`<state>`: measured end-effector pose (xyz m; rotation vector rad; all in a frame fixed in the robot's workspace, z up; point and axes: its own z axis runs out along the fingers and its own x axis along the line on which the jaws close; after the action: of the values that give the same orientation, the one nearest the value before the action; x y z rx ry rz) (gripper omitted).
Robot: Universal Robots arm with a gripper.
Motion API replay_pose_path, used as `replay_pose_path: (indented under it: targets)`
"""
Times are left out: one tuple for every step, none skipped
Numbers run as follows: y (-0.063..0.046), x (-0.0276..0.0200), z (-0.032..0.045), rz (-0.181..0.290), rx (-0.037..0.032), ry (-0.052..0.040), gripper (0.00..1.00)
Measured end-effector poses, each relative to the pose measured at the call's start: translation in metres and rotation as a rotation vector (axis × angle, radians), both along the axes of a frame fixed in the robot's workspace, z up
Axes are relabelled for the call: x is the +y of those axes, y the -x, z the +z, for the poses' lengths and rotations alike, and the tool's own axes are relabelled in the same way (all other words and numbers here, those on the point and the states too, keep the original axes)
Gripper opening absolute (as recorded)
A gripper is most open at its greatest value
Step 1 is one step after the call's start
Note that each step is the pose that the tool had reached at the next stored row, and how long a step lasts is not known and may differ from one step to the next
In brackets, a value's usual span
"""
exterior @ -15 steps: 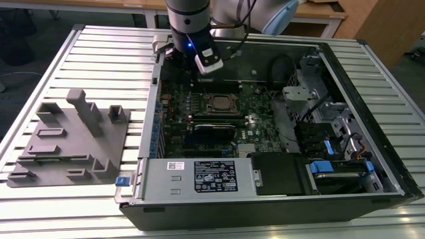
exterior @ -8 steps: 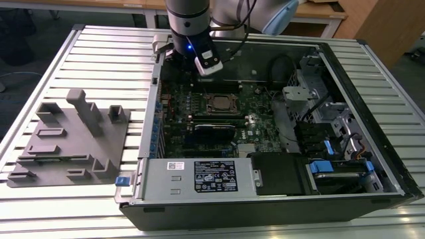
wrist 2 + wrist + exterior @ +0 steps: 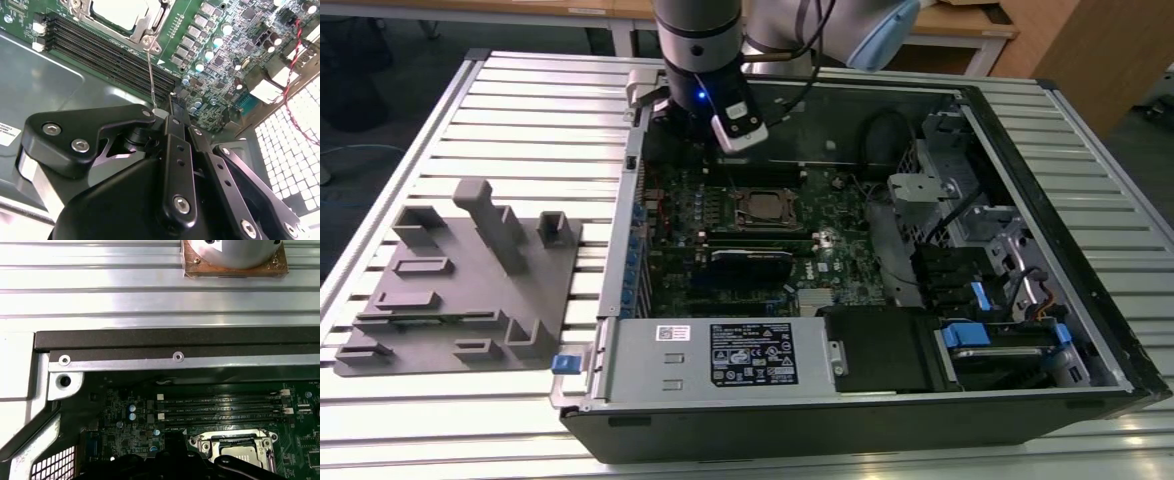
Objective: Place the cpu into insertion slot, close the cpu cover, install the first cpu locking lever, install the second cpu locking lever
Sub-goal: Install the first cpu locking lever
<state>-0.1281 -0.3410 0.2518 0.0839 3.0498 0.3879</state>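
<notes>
The circuit board [image 3: 181,19] is green, the cpu cover [image 3: 131,31] silvery. The gripper [image 3: 171,116] is black, the table [image 3: 520,120] ribbed silver.

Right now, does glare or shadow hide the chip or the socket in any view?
In the second wrist view glare washes the chip pale and the perforated panel glows white; in the first wrist view the table slats shine while the circuit board lies in shadow; in the exterior view the socket is evenly lit and plain to see.

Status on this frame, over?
Gripper at raised locking lever tip. Cpu seated, cpu cover down. Lever stands over memory slots.
</notes>
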Motion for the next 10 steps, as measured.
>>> replay_pose_path:
  targets:
    - [0.000, 0.0000, 0.0000, 0.000, 0.0000, -0.0005, 0.11]
    - [-0.001, 0.0001, 0.0000, 0.000, 0.0001, -0.0007, 0.11]
    - [-0.001, 0.0002, -0.0001, 0.000, 0.0002, -0.0009, 0.11]
    - [-0.002, 0.0003, -0.0002, 0.000, 0.0001, -0.0011, 0.11]
    - [-0.003, 0.0003, -0.0002, 0.000, 0.0001, -0.0012, 0.11]
    - [-0.004, 0.0003, -0.0003, 0.000, 0.0001, -0.0013, 0.11]
    - [-0.006, 0.0003, -0.0004, 0.000, 0.0001, -0.0014, 0.11]
    - [-0.008, 0.0003, -0.0004, 0.000, 0.0002, -0.0013, 0.11]
    - [-0.010, 0.0003, -0.0004, 0.000, 0.0001, -0.0013, 0.11]
    - [-0.012, 0.0003, -0.0005, 0.000, 0.0001, -0.0013, 0.11]
